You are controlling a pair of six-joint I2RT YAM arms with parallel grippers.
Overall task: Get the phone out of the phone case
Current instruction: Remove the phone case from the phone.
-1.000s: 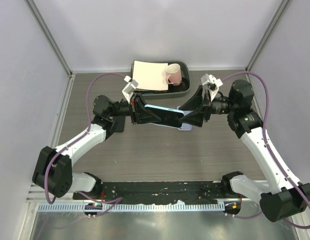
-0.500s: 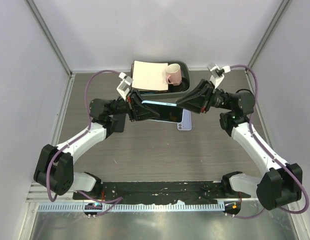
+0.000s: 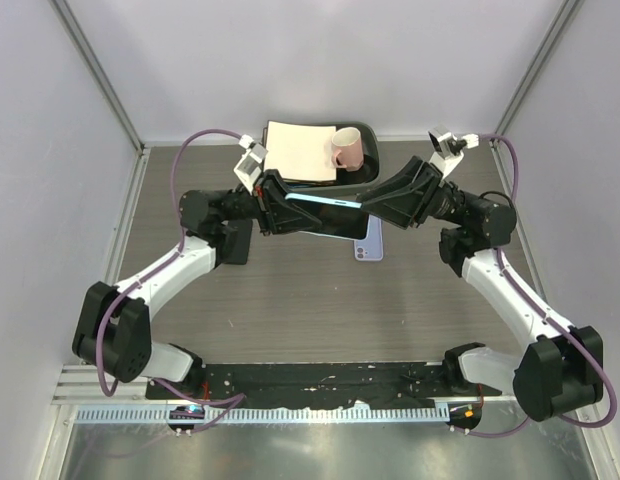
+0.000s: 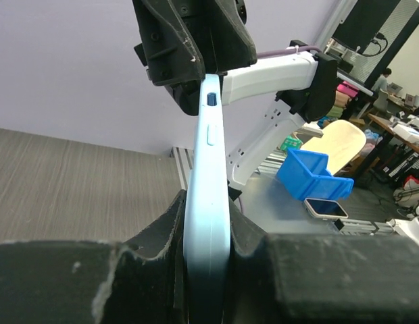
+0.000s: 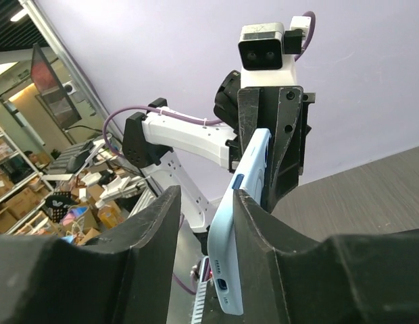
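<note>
My left gripper [image 3: 278, 210] was clamped on one end of the phone [image 3: 330, 218], in its blue case [image 4: 206, 175], mid-frame above the table [image 3: 290, 300]. Right gripper [image 3: 372, 208] straddled the other end; clamped or loose, couldn't tell.

Smooth matt plastic phone case [image 4: 206, 202]

Dark tray [image 3: 372, 168] sits at the far edge of the wood-grain table [image 3: 290, 310], by the back wall. A beige pad [image 3: 300, 152] covers its left part and overhangs the rim. Pink mug [image 3: 347, 149] stands upright in the tray at the pad's right corner. Blue bin [image 4: 311, 174] is off-table.
</note>
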